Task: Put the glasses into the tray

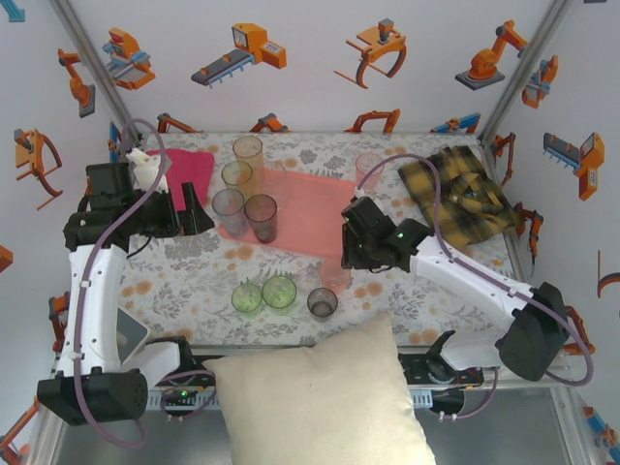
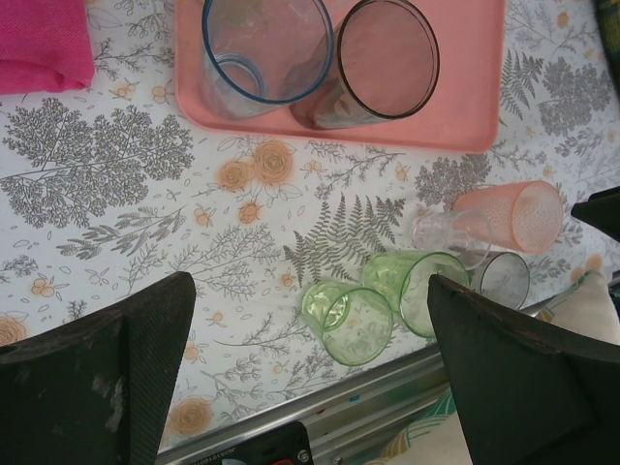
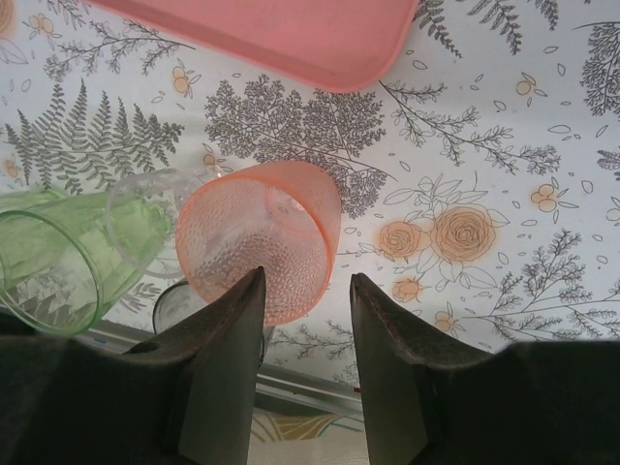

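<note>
Cream fabric, a cushion (image 1: 320,397), lies nearest, behind both claws at the front edge of the worktop (image 1: 184,276). The left claw (image 2: 310,291) is spread wide and holds nothing. Just ahead of it, toward its right finger, two green glasses (image 2: 349,325) stand close together, with a grey glass (image 2: 504,281) beside them. The right claw (image 3: 308,279) has its fingers partly apart, a narrow gap with nothing gripped in it. The orange glass (image 3: 262,242) sits just in front of its tips. One finger (image 3: 228,358) crosses the lower rim of this glass, and I cannot tell whether they touch. To this claw's left are a clear glass (image 3: 145,223) and one of the green ones. Farther ahead of both claws the salmon tray (image 1: 310,208) lies flat, with a blue-rimmed glass (image 2: 266,48) and a dark glass (image 2: 387,58) standing at its near edge, ahead of the left claw. A magenta cloth (image 1: 189,170) lies beyond the left claw. Beyond the right claw, a pink glass (image 1: 369,167) stands on the worktop off the tray, and a plaid cloth (image 1: 465,189) lies farther to the right.
</note>
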`<action>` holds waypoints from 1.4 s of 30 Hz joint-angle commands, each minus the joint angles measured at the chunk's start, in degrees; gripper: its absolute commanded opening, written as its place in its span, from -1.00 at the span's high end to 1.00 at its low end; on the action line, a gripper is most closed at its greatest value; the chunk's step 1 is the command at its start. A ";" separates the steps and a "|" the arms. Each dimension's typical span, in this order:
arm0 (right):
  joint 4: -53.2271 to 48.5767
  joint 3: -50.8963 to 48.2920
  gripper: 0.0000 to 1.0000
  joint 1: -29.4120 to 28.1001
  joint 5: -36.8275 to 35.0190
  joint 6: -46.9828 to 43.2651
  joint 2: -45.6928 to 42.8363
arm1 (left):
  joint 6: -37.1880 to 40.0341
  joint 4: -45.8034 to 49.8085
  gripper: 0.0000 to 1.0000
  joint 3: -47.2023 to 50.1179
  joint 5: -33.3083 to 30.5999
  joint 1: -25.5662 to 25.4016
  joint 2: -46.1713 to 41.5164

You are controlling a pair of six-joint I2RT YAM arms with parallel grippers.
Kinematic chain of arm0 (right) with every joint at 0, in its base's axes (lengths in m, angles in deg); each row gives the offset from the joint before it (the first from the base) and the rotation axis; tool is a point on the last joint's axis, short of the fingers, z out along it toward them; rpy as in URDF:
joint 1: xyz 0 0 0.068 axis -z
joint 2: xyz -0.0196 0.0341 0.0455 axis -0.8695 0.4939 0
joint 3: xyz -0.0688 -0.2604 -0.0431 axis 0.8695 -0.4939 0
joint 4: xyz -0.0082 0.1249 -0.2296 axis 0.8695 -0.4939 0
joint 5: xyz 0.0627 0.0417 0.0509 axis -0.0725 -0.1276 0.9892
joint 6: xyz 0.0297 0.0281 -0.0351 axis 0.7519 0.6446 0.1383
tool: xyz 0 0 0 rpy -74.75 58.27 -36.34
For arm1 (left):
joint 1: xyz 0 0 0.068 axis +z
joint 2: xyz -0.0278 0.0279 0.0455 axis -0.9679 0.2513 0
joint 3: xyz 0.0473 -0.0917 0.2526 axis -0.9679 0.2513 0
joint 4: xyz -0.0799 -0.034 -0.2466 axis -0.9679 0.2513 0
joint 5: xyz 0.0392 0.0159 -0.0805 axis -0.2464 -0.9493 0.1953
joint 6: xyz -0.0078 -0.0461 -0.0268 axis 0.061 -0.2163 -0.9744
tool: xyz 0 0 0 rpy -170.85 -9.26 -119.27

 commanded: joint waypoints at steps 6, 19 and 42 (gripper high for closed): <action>2.97 -1.10 0.19 -0.82 0.54 1.21 3.07 | 1.22 0.23 -0.94 0.59 0.81 -0.23 -0.70; -0.01 -0.14 0.28 -1.96 -3.38 0.77 7.37 | 1.27 -0.04 -0.94 1.03 0.88 -0.20 -1.04; -2.25 1.88 0.87 -1.97 -5.99 -0.67 7.32 | 1.07 -0.04 -0.94 1.04 1.15 -0.18 -1.84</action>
